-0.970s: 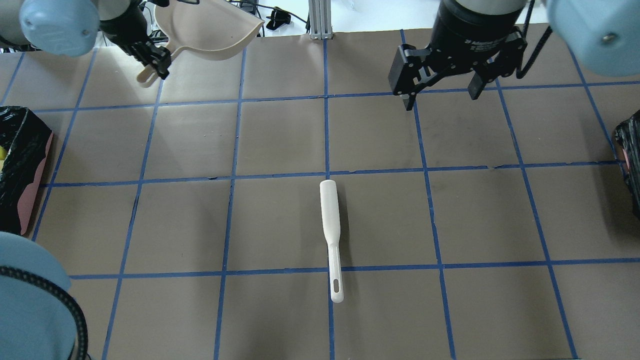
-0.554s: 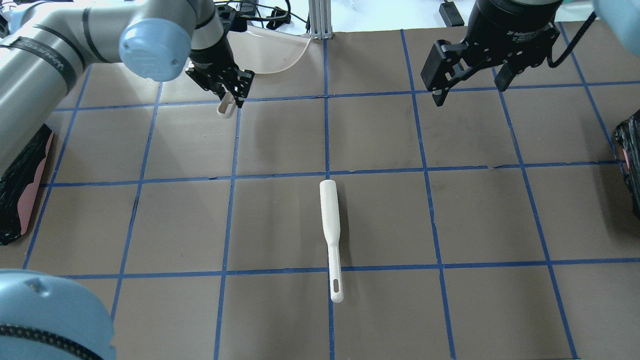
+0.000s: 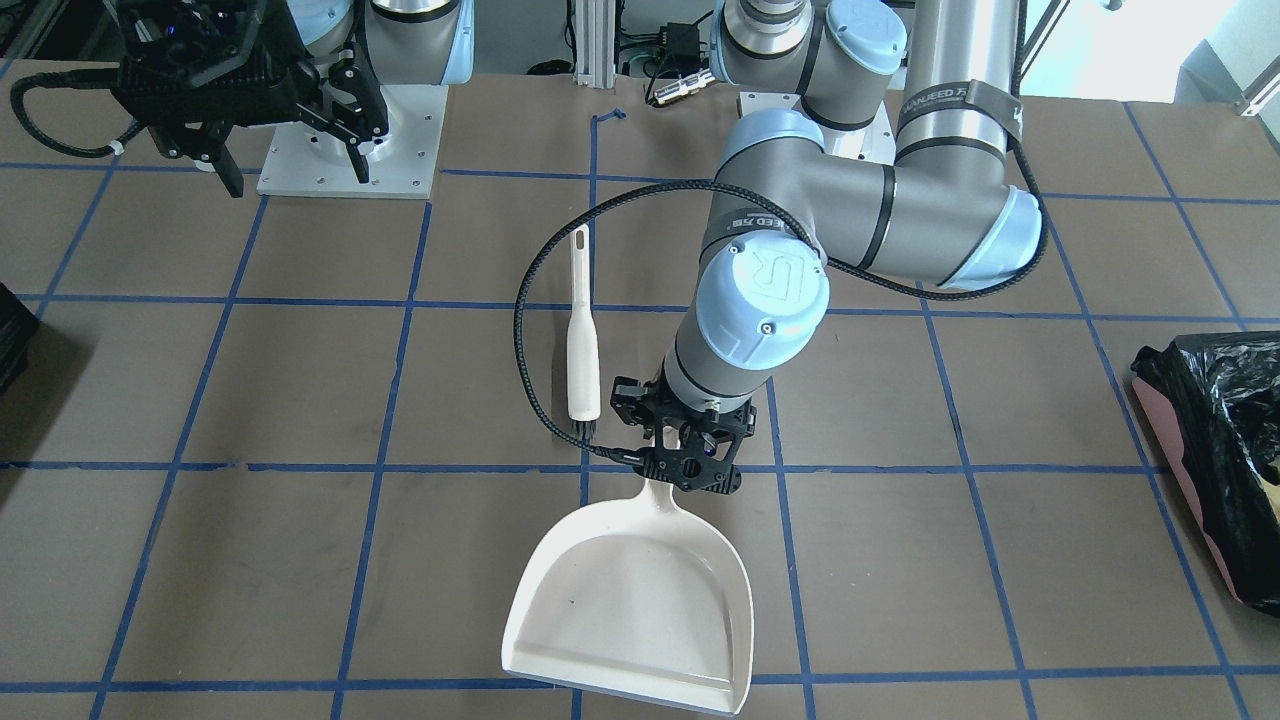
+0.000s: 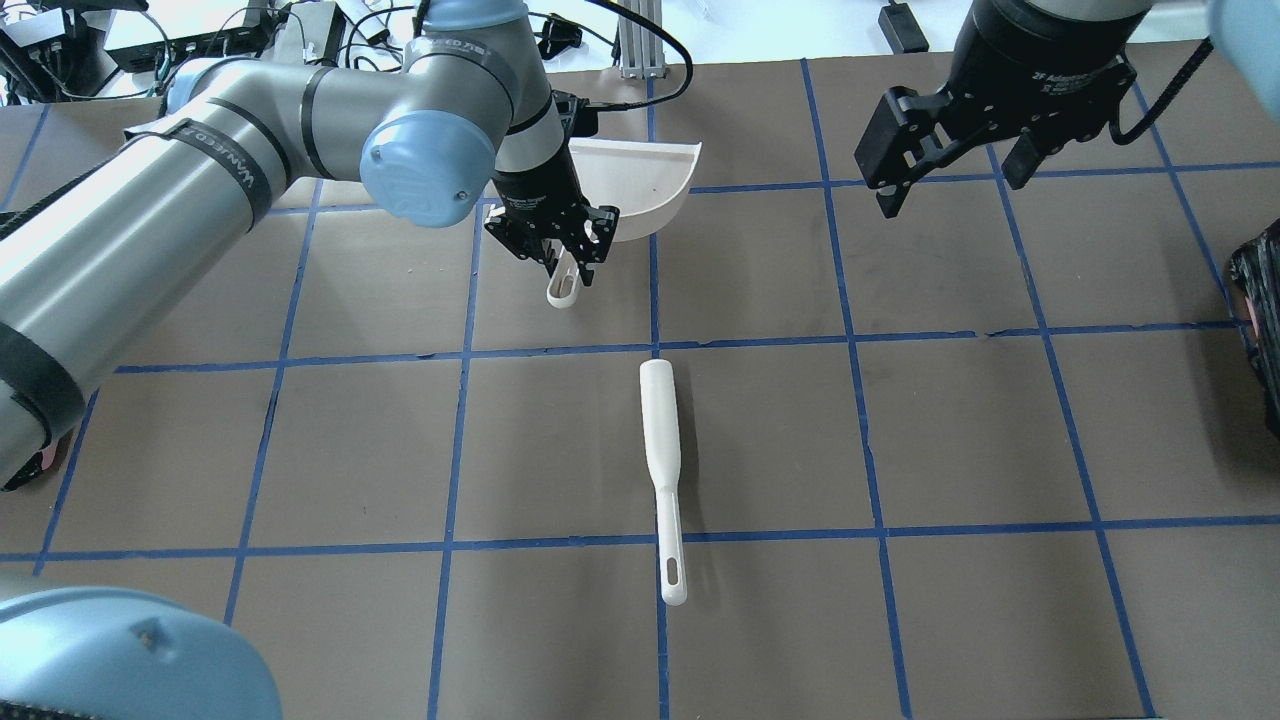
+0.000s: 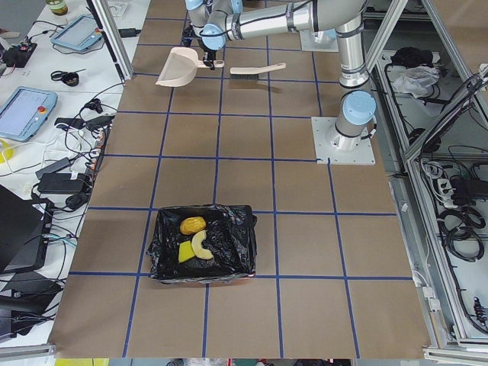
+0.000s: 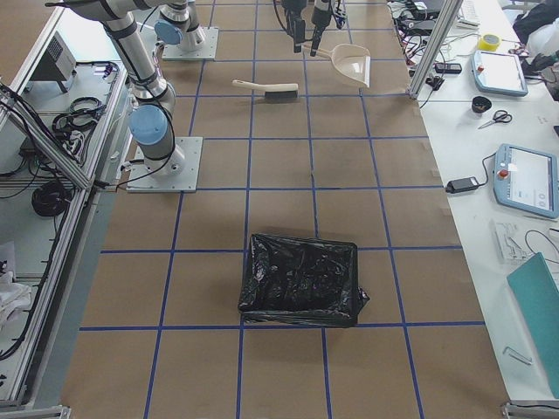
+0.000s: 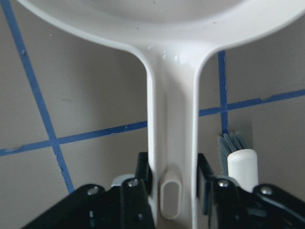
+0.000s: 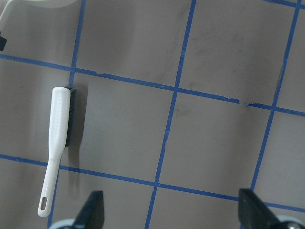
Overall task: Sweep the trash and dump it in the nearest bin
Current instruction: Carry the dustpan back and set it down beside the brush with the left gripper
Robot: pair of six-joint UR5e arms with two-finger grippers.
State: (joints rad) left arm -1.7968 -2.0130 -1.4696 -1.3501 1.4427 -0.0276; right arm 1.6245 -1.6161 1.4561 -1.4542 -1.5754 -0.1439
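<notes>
**Left pincer grips the dustpan; trash lies in the bin**

The left pincer (image 7: 174, 179) is closed on the dustpan (image 3: 640, 600), its black fingers (image 7: 143, 174) pressed to both sides of the slim handle. The right pincer (image 4: 950, 185) hangs spread wide and holds nothing.

The left wrist view shows the grip up close, with the handle's oval hanging hole between the fingers. The front view shows the whole pan: smooth cream plastic, scoop-shaped, with a raised rim.

A brush (image 4: 660, 440) of the same cream plastic lies flat on the brown, blue-taped bench (image 4: 350, 450), touching neither pincer. Its dark bristles show best in the right wrist view.

The left end view looks best into the bin (image 5: 160, 244), which is lined with crinkled glossy black plastic. In it lie a golden lump (image 5: 192, 225), a pale curved pastry (image 5: 200, 244) and a yellow-green wedge (image 5: 185, 252), well apart from the dustpan.
</notes>
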